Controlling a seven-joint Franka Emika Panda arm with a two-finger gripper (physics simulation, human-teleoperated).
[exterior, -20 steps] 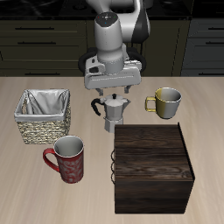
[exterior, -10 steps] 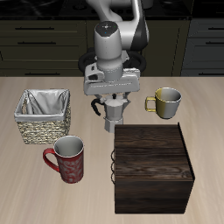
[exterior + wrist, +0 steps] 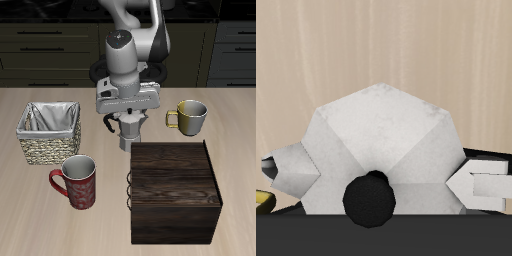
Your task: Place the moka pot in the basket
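Wrist view fills with moka pot (image 3: 381, 140) lid, exterior adds basket (image 3: 48, 133)

Moka pot (image 3: 131, 131): small silver faceted body, narrow waist, black side handle, upright on the table just behind the dark box's back edge. Upper part is hidden in the exterior view; the wrist view shows the faceted lid (image 3: 381, 140) with its black knob from above. Looks level, hard to confirm. Basket (image 3: 49, 133): square tan wicker, light grey cloth lining, upright, sits apart from the pot, nothing visible inside.
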